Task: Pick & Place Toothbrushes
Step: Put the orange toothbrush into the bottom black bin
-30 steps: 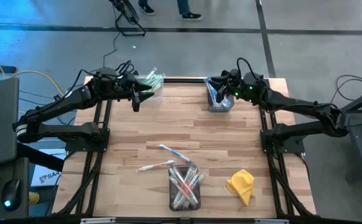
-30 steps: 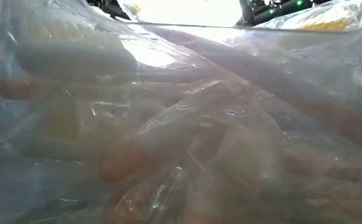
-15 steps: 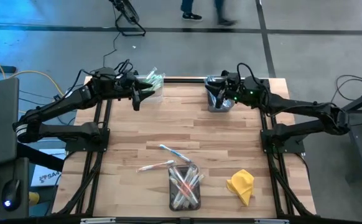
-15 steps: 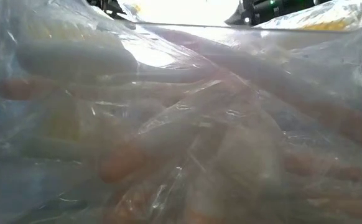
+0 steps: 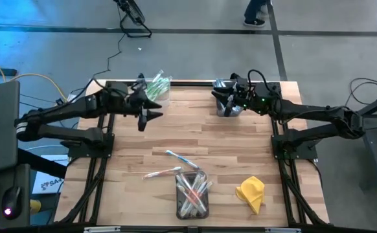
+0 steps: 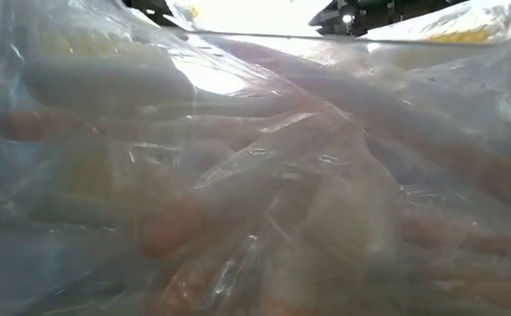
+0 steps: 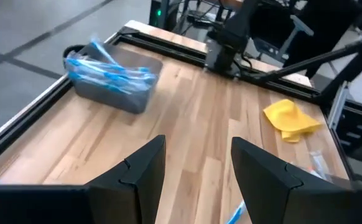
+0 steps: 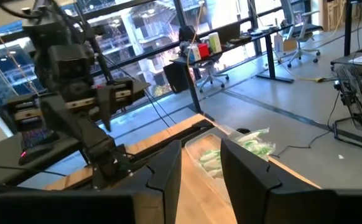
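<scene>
Left pincer (image 5: 151,109) hangs open and empty near the far-left clear bin of green-accented white toothbrushes (image 5: 157,85). Right pincer (image 5: 222,99), also open and empty, hovers over the blue-accented toothbrushes (image 7: 109,70) in their grey bin (image 7: 116,94) at the tabletop's (image 5: 195,133) far edge.

Wooden table (image 5: 240,145) with three toothbrush bins (image 5: 192,194), loose toothbrushes (image 5: 175,157), yellow cloth (image 5: 251,192).

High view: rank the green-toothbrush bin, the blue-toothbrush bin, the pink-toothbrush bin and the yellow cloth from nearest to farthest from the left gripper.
From the left gripper:
1. Green-toothbrush bin, far left corner, just beside it.
2. Blue-toothbrush bin, far edge, toward the right arm.
3. Pink-toothbrush bin, near edge, centre.
4. Yellow cloth, near right.
</scene>
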{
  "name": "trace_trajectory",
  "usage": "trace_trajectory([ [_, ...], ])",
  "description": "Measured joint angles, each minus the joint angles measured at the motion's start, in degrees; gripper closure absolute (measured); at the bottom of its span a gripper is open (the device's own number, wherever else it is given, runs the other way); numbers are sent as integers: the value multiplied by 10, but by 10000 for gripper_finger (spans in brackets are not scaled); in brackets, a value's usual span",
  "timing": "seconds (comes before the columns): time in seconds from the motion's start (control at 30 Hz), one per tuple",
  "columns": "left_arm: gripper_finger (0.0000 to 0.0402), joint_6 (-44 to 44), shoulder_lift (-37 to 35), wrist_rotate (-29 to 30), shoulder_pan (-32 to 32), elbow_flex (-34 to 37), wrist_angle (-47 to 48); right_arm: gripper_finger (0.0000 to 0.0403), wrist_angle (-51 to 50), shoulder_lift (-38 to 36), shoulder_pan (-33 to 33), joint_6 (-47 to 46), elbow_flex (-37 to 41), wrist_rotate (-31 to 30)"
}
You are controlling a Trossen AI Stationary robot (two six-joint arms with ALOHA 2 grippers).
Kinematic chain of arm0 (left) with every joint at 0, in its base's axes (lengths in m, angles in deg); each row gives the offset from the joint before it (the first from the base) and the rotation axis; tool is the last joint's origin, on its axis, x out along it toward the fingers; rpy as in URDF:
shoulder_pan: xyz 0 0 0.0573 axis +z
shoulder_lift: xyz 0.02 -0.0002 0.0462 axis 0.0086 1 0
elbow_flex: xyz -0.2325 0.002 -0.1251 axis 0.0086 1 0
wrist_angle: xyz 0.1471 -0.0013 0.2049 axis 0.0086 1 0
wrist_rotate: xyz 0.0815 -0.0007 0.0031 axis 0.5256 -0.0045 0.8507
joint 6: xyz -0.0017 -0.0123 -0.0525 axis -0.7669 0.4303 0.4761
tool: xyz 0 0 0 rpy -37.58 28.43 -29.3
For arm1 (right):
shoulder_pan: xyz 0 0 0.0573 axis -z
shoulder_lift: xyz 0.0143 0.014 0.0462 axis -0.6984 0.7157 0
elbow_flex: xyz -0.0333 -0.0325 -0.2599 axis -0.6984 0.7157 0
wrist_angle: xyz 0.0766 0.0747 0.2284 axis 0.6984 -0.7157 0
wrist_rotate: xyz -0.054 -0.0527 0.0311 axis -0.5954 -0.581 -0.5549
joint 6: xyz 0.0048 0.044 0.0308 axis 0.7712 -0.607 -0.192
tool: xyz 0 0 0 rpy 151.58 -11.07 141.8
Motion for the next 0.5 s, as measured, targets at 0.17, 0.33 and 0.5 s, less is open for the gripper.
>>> trace_trajectory([
  [0.17, 223, 0, 0, 40, -41, 0, -2, 298, 0, 0, 0, -1, 0, -1],
  [0.33, 223, 0, 1, 50, -62, 0, -2, 298, 0, 0, 0, -5, 0, -1],
  [0.5, 223, 0, 31, 47, -67, 0, 0, 298, 0, 0, 0, -6, 0, -1],
])
